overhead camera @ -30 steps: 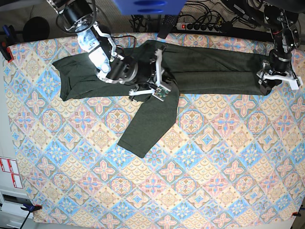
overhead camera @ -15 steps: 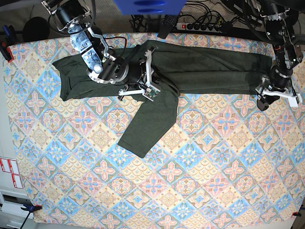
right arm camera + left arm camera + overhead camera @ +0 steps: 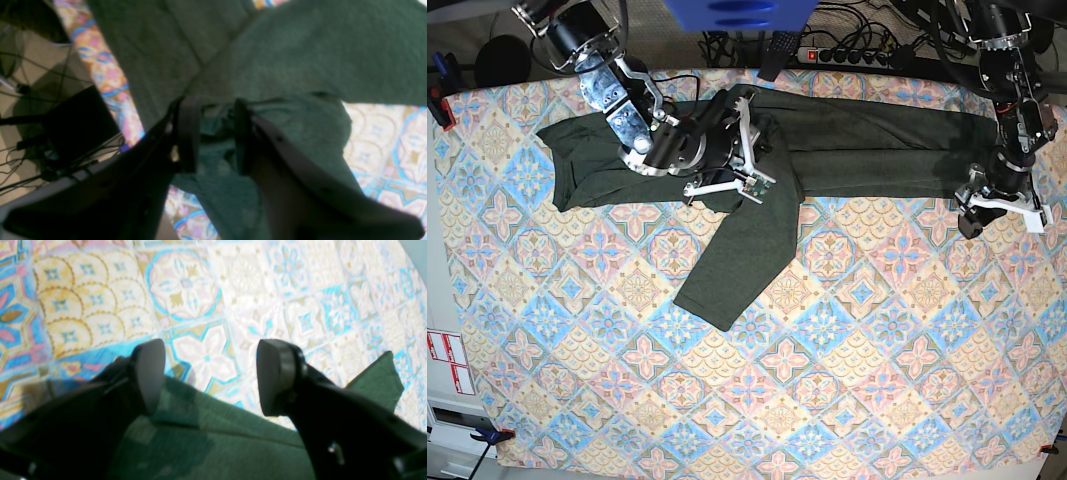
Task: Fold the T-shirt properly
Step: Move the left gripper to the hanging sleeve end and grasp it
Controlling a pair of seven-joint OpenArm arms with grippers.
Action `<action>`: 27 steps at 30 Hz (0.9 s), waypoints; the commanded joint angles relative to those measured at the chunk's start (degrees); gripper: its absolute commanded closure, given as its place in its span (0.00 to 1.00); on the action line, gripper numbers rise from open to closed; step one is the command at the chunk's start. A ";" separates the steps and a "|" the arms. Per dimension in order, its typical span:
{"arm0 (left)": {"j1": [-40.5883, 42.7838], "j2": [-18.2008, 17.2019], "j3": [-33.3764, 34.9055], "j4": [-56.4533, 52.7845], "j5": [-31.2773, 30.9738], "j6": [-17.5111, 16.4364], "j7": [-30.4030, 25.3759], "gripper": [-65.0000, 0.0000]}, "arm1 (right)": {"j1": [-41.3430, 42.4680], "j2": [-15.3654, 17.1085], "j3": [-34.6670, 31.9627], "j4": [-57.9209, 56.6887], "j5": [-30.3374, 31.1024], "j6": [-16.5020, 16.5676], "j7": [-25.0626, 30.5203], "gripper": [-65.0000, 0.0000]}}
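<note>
No writing can be read anywhere in these views. The only label-like things are two white stickers with red markings (image 3: 447,362) at about eight o'clock in the base view, just off the edge of the patterned tablecloth (image 3: 847,350); their print is too small to make out. The T-shirt (image 3: 867,155) is plain, with no print or visible tag.
</note>
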 commanded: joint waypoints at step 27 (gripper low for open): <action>-24.97 6.65 35.06 -11.65 19.78 -0.38 -1.15 0.35 | -10.48 2.81 28.98 1.55 0.55 -0.18 4.86 0.74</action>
